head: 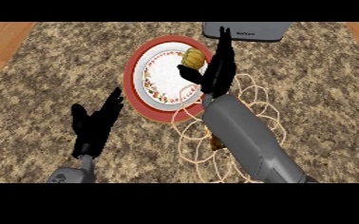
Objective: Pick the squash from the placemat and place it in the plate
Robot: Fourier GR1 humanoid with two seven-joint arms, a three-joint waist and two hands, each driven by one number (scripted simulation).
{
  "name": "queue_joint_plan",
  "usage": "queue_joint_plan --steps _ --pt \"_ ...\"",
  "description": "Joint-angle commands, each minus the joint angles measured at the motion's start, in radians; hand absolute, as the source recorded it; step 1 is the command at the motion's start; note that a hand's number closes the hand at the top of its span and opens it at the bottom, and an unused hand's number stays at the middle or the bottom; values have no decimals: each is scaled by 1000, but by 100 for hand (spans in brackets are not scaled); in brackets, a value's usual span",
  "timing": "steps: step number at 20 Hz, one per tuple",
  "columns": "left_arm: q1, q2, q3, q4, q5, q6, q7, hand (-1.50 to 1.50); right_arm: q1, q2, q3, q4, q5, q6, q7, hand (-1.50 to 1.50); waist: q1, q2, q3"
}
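Now the squash [193,58] lies in the plate [160,83]

Orange-yellow squash [193,58]; white plate [163,78], red rim, floral band; speckled brown counter [63,66].

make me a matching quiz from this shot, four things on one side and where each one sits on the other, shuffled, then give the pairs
Things:
1. squash
2. plate
3. placemat
4. left robot hand

Places:
A. on the counter's lower left, fingers straight, holding nothing
B. on the plate's right side, beside the right robot hand
C. under the right forearm, its edge overlapping the plate's rim
D. on the counter, upper middle, red rim and patterned white centre

Pairs: 1-B, 2-D, 3-C, 4-A
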Motion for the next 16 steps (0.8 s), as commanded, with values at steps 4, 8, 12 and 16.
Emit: queue_joint_plan --steps 4,8,12,16 --pt "51 36 43 8 27 -33 -10 0 84 5 21 -142 -243 -122 -161 -150 -36 -13 -5" --pt "99 -2 -3 -4 -19 5 -17 0 263 5 58 -342 -378 -27 -342 -150 -59 -16 -4" --pt "76 -22 27 35 -20 39 -12 0 413 -49 112 -495 -437 83 -447 -150 -79 -21 -6" --pt "87 -9 48 30 0 4 -34 0 545 -71 165 -584 -459 137 -526 -150 -83 -23 -6"
